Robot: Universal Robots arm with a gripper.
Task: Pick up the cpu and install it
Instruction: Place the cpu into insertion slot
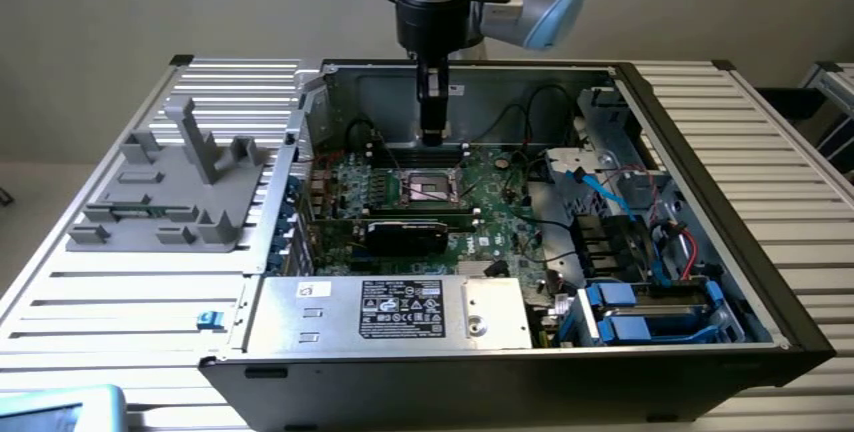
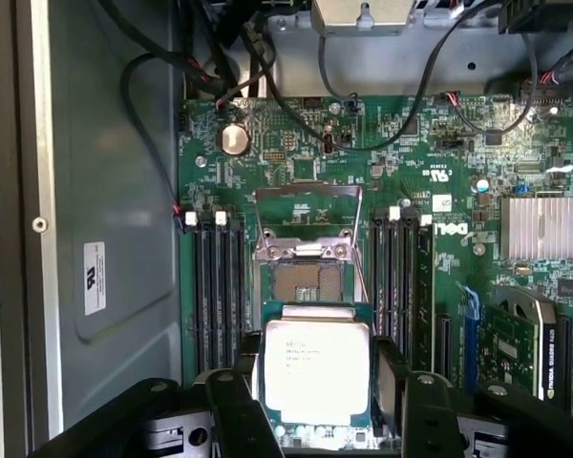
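The gripper (image 2: 317,408), partly closed, clamped the cpu (image 2: 317,367) by opposite edges near the open socket (image 2: 303,280). Judged light, rigid, fragile underneath; edge hold appropriate.

open pc case (image 1: 721,202), gripper (image 1: 431,136) hanging inside near the socket (image 1: 430,185); grey fixture (image 1: 174,197) at the exterior view's left, labelled silver box (image 1: 387,310) up front

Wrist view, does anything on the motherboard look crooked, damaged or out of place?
Nothing looks damaged. The cover plate stands flipped open beside the bare socket, and the cpu sits square in the gripper.
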